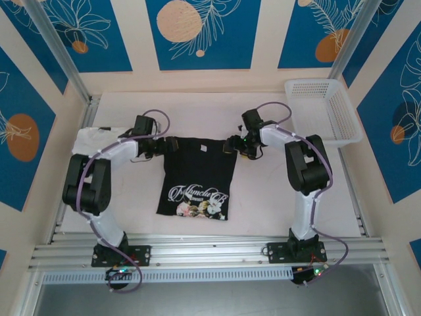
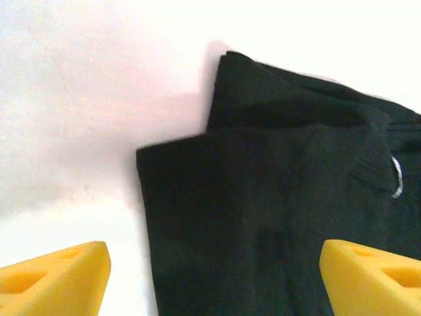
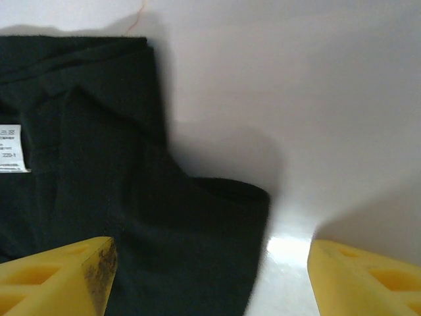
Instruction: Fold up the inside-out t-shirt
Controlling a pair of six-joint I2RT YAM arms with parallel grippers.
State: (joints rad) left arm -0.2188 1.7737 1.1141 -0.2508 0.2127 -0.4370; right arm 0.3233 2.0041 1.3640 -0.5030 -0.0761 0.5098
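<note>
From above, the t-shirt (image 1: 197, 174) lies flat at the middle of the table (image 1: 276, 204). It looks to me soft, light and limp, best pinched at the shoulders or sleeve edges. It is black, with floral print and script toward six o'clock. The left gripper (image 1: 160, 146) sits at its ten o'clock shoulder and the right gripper (image 1: 232, 145) at two o'clock.

Left wrist: the yellow fingers (image 2: 59, 273) stand wide apart and empty above a sleeve corner.

Right wrist: the jaws are equally wide and empty, and a white label (image 3: 12, 148) shows at nine o'clock.
</note>
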